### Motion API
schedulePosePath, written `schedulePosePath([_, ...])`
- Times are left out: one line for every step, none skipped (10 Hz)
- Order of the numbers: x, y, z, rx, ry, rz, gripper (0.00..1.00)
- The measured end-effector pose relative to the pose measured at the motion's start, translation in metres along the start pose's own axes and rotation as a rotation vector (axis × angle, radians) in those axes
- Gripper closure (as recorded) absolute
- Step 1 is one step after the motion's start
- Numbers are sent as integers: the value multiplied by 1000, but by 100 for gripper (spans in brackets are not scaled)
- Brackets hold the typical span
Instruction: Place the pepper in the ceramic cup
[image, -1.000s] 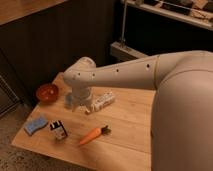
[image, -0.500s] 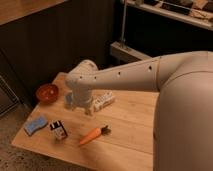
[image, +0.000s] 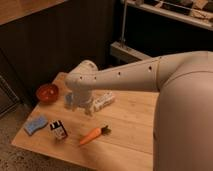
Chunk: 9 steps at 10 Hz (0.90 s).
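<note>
The pepper (image: 92, 135) was laid at the front of the counter (image: 131, 117). The gripper (image: 80, 104) was held behind it, by the ceramic cup (image: 69, 100), with the bowl (image: 47, 92) further left.

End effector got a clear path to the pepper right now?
Likely yes: end effector hangs beside the white box, and the pepper lies apart on bare wood nearer the camera, nothing covering it.

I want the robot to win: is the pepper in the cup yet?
No, the pepper lies on the table, apart from the ceramic cup, beside which the gripper hangs.
</note>
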<state>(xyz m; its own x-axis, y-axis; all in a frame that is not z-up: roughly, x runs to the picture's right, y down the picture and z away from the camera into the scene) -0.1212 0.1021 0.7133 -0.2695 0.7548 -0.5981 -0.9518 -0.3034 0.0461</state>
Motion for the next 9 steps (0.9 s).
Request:
schedulePosePath([0, 0, 0, 0, 0, 0, 35])
schedulePosePath([0, 0, 0, 0, 0, 0, 35])
schedulePosePath([0, 1, 0, -3, 1, -1, 35])
schedulePosePath([0, 1, 0, -5, 4, -13, 35])
schedulePosePath([2, 3, 1, -8, 12, -41, 35])
schedulePosePath([5, 2, 2, -6, 28, -90, 35])
schedulePosePath([9, 0, 4, -3, 48, -139, 35])
schedulePosePath([17, -4, 5, -1, 83, -221, 35])
schedulePosePath([21, -7, 6, -3, 103, -266, 35])
